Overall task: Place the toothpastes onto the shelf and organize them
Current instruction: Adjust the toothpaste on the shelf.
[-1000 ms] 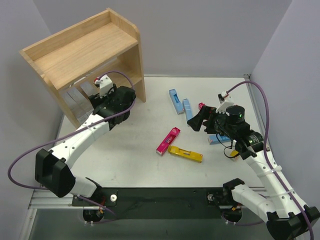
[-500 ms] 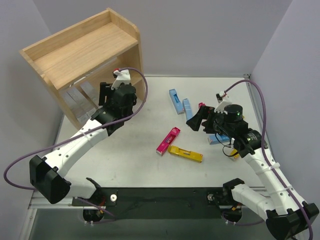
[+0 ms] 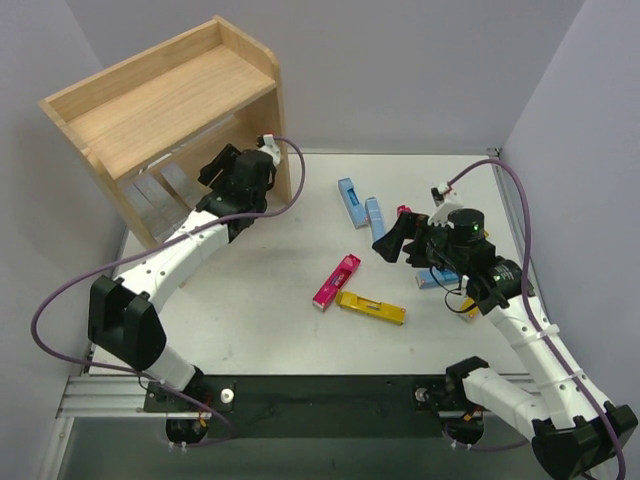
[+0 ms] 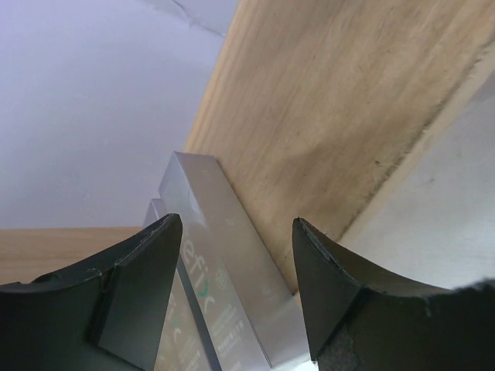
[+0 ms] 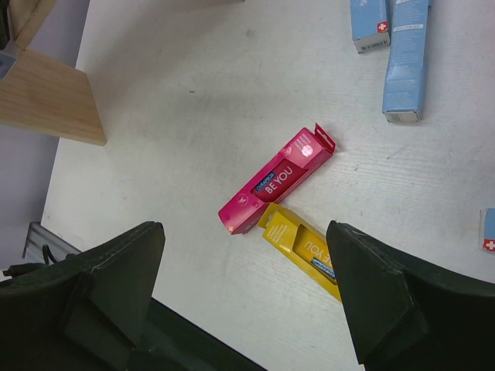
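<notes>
The wooden shelf (image 3: 170,100) stands at the back left. Silver-grey cartons (image 3: 160,190) stand on its lower tier, and they also show in the left wrist view (image 4: 224,255) beside the side panel (image 4: 332,116). My left gripper (image 3: 216,170) is open and empty just in front of them (image 4: 236,286). A magenta carton (image 3: 337,280) and a yellow carton (image 3: 371,308) lie mid-table. Two light blue cartons (image 3: 350,202) lie farther back. My right gripper (image 3: 390,240) is open and empty above the table, with the magenta (image 5: 277,179) and yellow (image 5: 305,251) cartons below it.
Another light blue carton (image 3: 435,278) lies under my right arm, and a bit of magenta carton (image 3: 402,211) shows behind the gripper. The shelf's top tier holds nothing. Walls close in the table at the back and both sides.
My left wrist has swung right and back along the front of the lower tier and turned toward the silver cartons. My right arm has hardly moved.
</notes>
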You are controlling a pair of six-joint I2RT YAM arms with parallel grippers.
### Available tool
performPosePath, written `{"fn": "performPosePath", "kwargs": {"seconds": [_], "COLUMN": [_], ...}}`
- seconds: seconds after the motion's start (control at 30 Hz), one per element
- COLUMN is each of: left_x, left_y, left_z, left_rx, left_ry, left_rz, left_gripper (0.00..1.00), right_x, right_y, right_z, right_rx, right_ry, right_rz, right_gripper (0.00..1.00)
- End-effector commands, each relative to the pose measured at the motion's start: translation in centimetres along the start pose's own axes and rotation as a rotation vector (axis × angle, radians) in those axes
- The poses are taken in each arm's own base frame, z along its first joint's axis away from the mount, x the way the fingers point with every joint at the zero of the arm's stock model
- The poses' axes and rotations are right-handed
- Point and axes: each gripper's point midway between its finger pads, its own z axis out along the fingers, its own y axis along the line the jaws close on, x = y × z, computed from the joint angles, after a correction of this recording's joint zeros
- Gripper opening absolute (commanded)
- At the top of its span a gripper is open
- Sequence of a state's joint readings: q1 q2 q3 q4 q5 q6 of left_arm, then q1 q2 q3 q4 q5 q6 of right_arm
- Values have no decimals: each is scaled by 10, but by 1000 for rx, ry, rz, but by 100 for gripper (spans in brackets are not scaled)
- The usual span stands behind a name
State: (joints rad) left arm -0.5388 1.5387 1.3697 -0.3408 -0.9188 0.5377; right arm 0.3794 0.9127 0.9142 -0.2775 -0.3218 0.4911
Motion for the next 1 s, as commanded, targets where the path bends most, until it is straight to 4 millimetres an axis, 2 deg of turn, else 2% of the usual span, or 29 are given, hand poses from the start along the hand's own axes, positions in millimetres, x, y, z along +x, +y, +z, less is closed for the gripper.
{"fn": "performPosePath", "kwargs": {"seconds": [0.0, 0.2, 0.37, 0.67, 0.97], "left_x": [-6, 6, 21, 50, 69], "left_y": [27, 36, 33, 52, 64], "left_z": [16, 39, 49, 46, 46], "left_rx": [-54, -105, -121, -164, -172], "left_ry": [33, 101, 189, 277, 321], "left_rz": [61, 117, 201, 226, 218], "left_gripper": [69, 69, 70, 70, 70], "right_x": [5, 6, 6, 6, 7], "right_y": [-5, -7, -6, -7, -6], "right_z": [1, 0, 1, 2, 3], "right_rx": [10, 13, 8, 11, 0], "right_ry": [18, 19, 23, 26, 38], "right_rz": [-6, -1, 1, -1, -3], "right_gripper": [90, 90, 89, 89, 89]}}
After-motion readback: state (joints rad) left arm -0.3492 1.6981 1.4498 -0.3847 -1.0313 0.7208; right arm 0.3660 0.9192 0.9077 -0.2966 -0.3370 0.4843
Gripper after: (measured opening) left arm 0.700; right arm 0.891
